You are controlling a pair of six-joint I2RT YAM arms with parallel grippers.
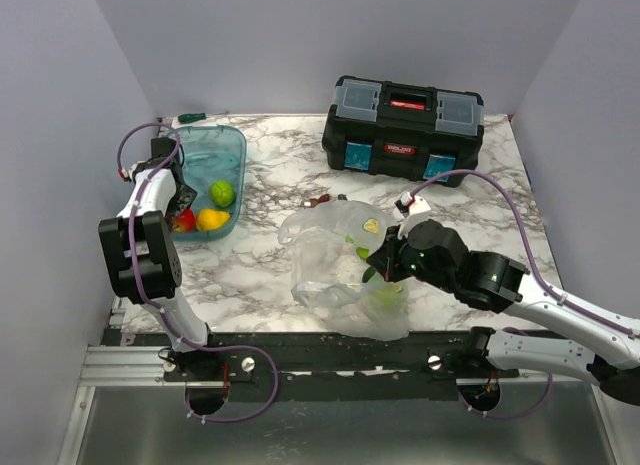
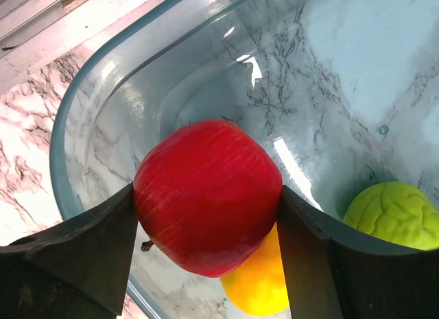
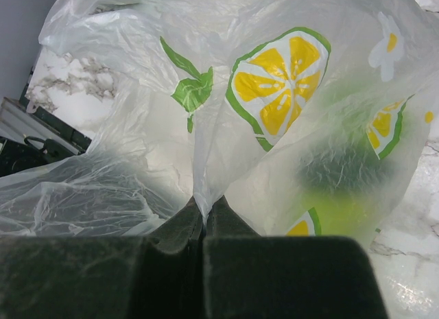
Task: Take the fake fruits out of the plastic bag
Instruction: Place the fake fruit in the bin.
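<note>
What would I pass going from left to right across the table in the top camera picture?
red fruit → yellow fruit → plastic bag

No text can be read in any view. The toolbox (image 1: 404, 128), at one o'clock in the top view, bears a small front label (image 1: 397, 151), too small to read.

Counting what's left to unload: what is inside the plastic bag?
Through the plastic bag, a lime-green shape and a darker green patch show; crinkled printed film hides their outlines.
</note>
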